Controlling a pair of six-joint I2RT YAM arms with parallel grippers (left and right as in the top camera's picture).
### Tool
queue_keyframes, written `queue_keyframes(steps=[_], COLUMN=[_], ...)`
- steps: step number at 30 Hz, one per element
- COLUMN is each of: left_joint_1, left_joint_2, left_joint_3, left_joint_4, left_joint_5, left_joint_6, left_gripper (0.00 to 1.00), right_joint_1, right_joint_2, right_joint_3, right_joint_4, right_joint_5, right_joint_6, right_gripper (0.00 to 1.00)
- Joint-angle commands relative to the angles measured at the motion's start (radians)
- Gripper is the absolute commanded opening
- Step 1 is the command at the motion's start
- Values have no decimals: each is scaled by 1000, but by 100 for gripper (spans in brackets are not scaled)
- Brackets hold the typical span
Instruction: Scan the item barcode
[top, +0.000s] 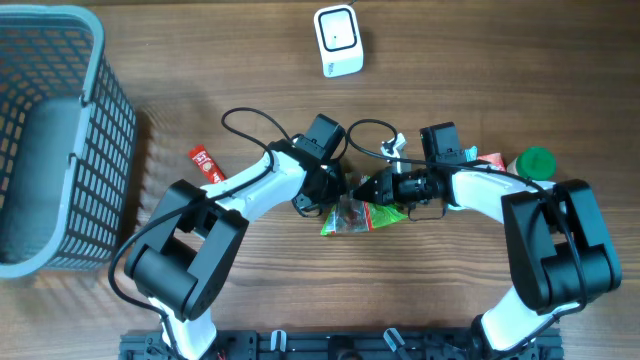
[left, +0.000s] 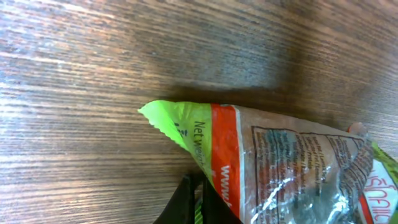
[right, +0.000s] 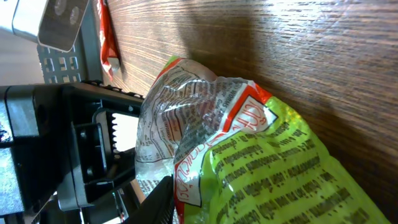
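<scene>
A snack bag (top: 365, 215), green with an orange band and a clear printed panel, lies at the table's middle between both arms. My left gripper (top: 340, 195) comes in from the left and is shut on the bag's (left: 280, 162) lower left edge, with its dark fingers (left: 186, 202) pinched together on the green film. My right gripper (top: 368, 188) reaches in from the right. One black finger (right: 160, 199) lies against the bag (right: 261, 162), and the bag hides the other finger. The white scanner (top: 338, 40) stands at the back centre. No barcode shows.
A grey basket (top: 100, 100) fills the left side. A red packet (top: 205, 162) lies left of my left arm. A green lid (top: 535, 162) and another packet sit behind my right arm. Cables loop between the two wrists.
</scene>
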Motion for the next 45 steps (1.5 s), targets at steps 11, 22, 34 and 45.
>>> queue_keyframes(steps=[11, 22, 34, 45], left_joint_1=[-23, 53, 172, 497], left_joint_2=[117, -18, -396, -425], left_joint_3=[-44, -35, -35, -35], left_joint_4=[40, -64, 37, 128], left_joint_5=[-40, -266, -481, -83], left_joint_6=[-24, 37, 356, 691], left_gripper=[4, 4, 9, 22], right_joint_1=[77, -25, -82, -82], right_joint_2=[0, -68, -287, -325], right_joint_3=[-28, -27, 105, 277], right_joint_4=[52, -77, -395, -741], right_joint_5=[60, 44, 82, -51], right_joint_6=[49, -187, -537, -837], right_gripper=[26, 4, 4, 4])
